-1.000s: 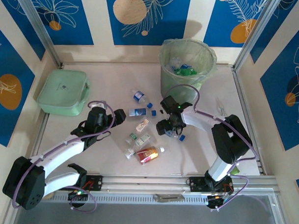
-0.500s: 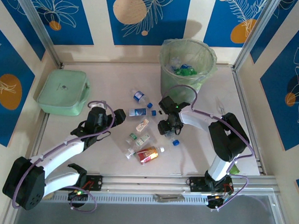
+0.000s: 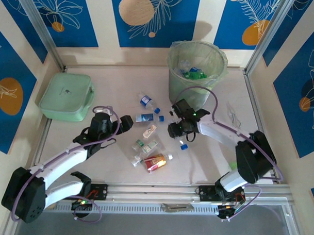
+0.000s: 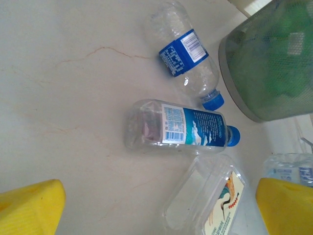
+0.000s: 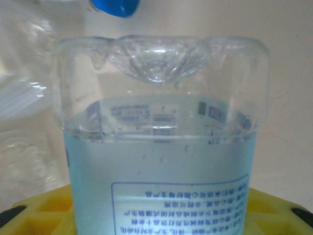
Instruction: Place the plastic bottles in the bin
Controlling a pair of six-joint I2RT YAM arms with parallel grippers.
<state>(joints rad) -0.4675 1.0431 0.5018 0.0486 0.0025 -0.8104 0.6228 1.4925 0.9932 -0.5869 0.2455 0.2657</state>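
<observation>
In the grasp of the right hand point(image 3: 175, 130), a clear bottle point(image 5: 161, 142) — pale-blue label point(image 5: 161, 205), tiny print illegible — left hand point(image 3: 125, 122) spread wide.

Bare tabletop point(image 3: 122, 83) left of the bin point(image 3: 176, 79), scattered bottles point(image 3: 145, 117) (some crushed) crowding the centre

Print on plastic bottles point(image 4: 181, 128) illegible.

Right arm's elbow point(image 3: 252, 158) swung outward, right end effector point(image 3: 180, 129) with clear bottle point(image 5: 161, 161) shifted slightly upward
</observation>
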